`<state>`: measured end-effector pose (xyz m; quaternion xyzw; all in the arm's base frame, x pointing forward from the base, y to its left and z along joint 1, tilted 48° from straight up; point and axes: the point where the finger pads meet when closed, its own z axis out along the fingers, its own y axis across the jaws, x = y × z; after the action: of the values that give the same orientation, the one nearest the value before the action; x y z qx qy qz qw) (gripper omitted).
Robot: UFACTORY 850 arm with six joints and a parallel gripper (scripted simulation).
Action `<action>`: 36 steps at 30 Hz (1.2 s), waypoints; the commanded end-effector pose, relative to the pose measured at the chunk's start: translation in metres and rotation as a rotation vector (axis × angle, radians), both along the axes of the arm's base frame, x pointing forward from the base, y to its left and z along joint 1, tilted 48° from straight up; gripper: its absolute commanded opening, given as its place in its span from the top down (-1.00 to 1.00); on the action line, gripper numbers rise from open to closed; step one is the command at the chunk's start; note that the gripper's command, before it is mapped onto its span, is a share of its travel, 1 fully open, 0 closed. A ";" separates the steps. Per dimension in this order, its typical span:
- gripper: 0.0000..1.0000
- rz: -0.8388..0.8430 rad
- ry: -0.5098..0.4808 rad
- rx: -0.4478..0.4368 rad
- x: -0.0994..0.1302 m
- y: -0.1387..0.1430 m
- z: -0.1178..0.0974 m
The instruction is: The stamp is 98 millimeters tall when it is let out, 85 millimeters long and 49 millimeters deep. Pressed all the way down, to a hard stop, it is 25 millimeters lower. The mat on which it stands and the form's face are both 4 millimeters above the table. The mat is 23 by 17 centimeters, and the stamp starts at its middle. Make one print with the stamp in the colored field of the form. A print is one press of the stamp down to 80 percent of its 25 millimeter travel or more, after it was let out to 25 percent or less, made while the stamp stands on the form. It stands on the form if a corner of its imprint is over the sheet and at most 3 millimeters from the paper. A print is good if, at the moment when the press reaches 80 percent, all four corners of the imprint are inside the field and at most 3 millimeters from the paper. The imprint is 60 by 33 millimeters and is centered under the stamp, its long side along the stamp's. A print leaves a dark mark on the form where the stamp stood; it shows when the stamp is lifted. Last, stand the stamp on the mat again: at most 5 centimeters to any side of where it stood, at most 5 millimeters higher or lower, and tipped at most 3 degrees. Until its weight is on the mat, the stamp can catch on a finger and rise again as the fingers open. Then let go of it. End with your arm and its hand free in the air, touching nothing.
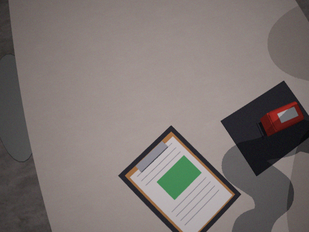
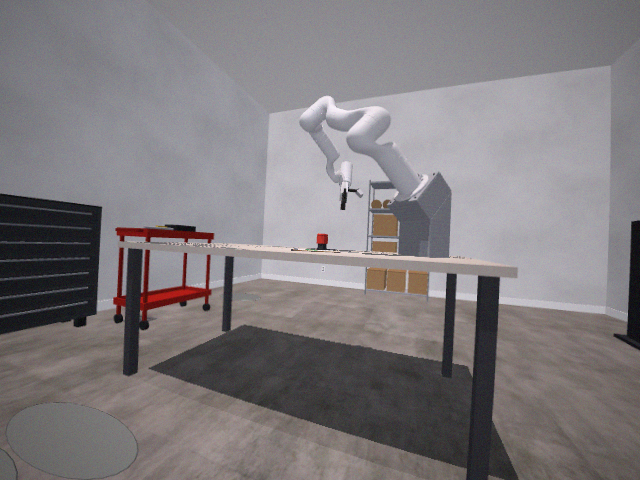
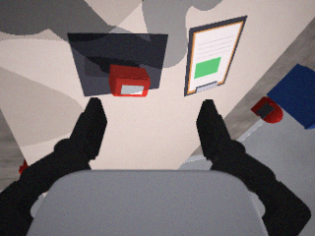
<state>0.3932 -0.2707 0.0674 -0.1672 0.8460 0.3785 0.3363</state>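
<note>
The red stamp (image 1: 281, 118) with a grey label on top stands upright on the dark mat (image 1: 268, 127) at the right of the table. It also shows in the wrist view (image 3: 129, 81) and as a small red block in the exterior view (image 2: 322, 240). The form (image 1: 179, 178) lies on a clipboard left of the mat, and its green field (image 1: 178, 177) bears no mark. My gripper (image 3: 152, 110) (image 2: 343, 204) is open and empty, high above the table, well clear of the stamp. The form shows in the wrist view too (image 3: 213, 56).
A red cart (image 2: 164, 268) and a black drawer cabinet (image 2: 46, 260) stand off the table's left end. Shelves with boxes (image 2: 392, 242) stand behind the arm's base. The arm's shadows fall across the mat and the table's right side.
</note>
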 end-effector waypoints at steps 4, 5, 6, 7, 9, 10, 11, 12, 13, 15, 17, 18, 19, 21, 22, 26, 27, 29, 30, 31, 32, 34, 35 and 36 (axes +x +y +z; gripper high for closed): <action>-1.00 -0.001 -0.001 -0.001 0.000 -0.001 0.000; -1.00 -0.001 -0.001 -0.001 0.000 -0.001 0.000; -1.00 -0.001 -0.001 -0.001 0.000 -0.001 0.000; -1.00 -0.001 -0.001 -0.001 0.000 -0.001 0.000; -1.00 -0.001 -0.001 -0.001 0.000 -0.001 0.000; -1.00 -0.001 -0.001 -0.001 0.000 -0.001 0.000; -1.00 -0.001 -0.001 -0.001 0.000 -0.001 0.000; -1.00 -0.001 -0.001 -0.001 0.000 -0.001 0.000; -1.00 -0.001 -0.001 -0.001 0.000 -0.001 0.000; -1.00 -0.001 -0.001 -0.001 0.000 -0.001 0.000; -1.00 -0.001 -0.001 -0.001 0.000 -0.001 0.000; -1.00 -0.001 -0.001 -0.001 0.000 -0.001 0.000; -1.00 0.000 -0.003 -0.003 0.001 -0.001 0.000; -1.00 0.007 -0.018 -0.016 0.004 0.000 0.000; -1.00 0.013 -0.032 -0.030 0.007 0.001 0.000; -1.00 0.065 -0.144 -0.134 0.030 0.009 0.000; -1.00 0.065 -0.144 -0.134 0.030 0.009 0.000; -1.00 0.086 -0.184 -0.174 0.038 0.012 0.000; -1.00 0.109 -0.228 -0.217 0.047 0.016 0.000; -1.00 0.109 -0.228 -0.217 0.047 0.016 0.000; -1.00 0.109 -0.228 -0.217 0.047 0.016 0.000; -1.00 0.109 -0.228 -0.217 0.047 0.016 0.000; -1.00 0.136 -0.274 -0.265 0.056 0.020 0.001; -1.00 0.165 -0.322 -0.315 0.066 0.024 0.001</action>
<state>0.4351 -0.2551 0.0679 -0.2808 0.8304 0.2955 0.3798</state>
